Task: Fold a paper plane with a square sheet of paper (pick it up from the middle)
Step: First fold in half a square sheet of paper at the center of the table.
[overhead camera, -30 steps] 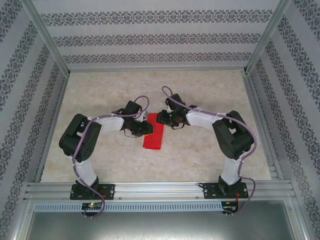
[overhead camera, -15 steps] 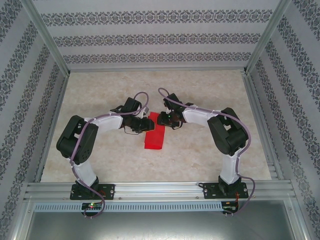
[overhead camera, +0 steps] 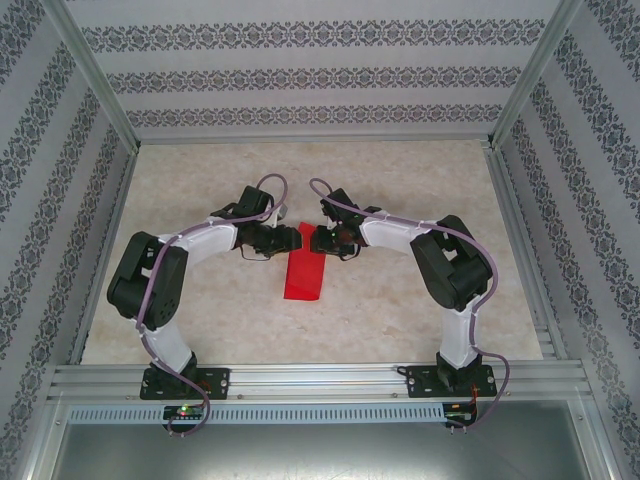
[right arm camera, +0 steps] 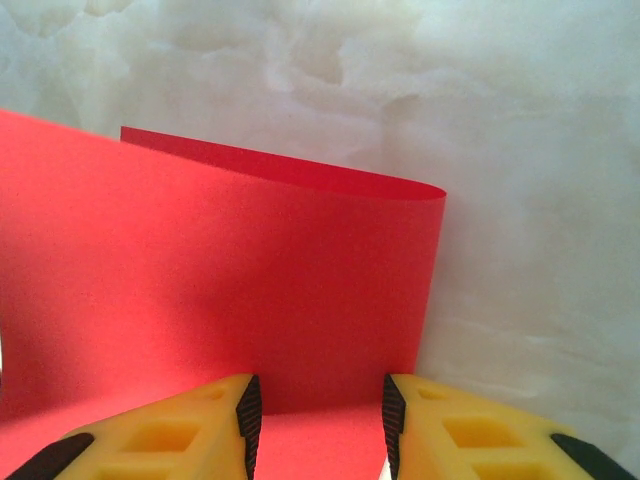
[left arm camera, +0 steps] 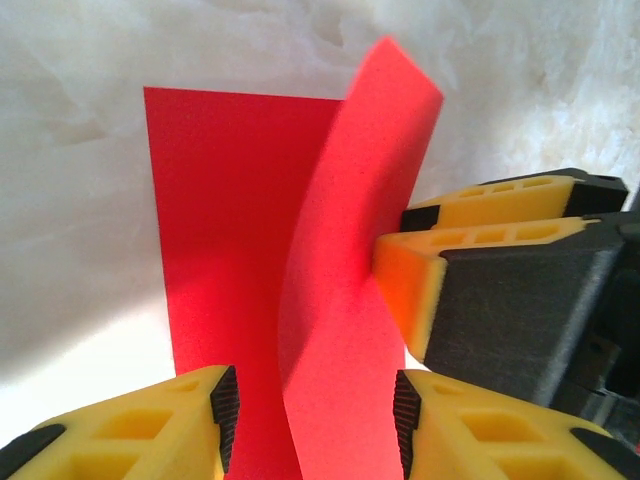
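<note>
Our red paper sheet (overhead camera: 303, 277) lies on the marbled bench (overhead camera: 410, 180), one flap upright between our left end effector's (left arm camera: 312, 405) parted jaws. Our right end effector (right arm camera: 317, 402), also parted, crowds just beside it.

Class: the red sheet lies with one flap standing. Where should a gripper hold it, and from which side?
Grip the raised flap of the square sheet of paper, one finger on each face, probably midway up. Come in along the crease from the sheet's end, as the left gripper stands now: the flap curls free, while the flat layer hugs the table.
</note>
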You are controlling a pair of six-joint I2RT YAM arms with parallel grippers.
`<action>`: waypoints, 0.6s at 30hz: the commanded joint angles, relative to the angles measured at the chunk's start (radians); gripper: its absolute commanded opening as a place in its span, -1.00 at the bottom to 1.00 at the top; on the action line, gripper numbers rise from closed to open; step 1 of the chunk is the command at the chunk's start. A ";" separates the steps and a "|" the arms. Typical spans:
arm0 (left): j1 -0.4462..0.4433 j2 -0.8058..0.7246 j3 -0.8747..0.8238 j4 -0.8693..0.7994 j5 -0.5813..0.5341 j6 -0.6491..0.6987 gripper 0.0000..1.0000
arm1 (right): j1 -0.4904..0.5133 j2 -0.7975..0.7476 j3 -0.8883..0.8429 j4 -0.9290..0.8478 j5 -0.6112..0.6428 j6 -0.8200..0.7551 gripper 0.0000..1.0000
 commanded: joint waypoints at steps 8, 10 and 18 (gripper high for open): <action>0.007 0.034 0.005 -0.010 0.017 0.023 -0.42 | 0.013 -0.008 0.001 0.008 0.001 -0.006 -0.21; 0.007 0.033 0.002 -0.010 0.017 0.023 -0.51 | 0.015 -0.012 -0.002 0.009 0.004 -0.006 -0.21; 0.009 0.033 -0.024 -0.022 0.005 0.042 -0.89 | 0.013 -0.039 -0.010 0.010 0.014 -0.005 -0.20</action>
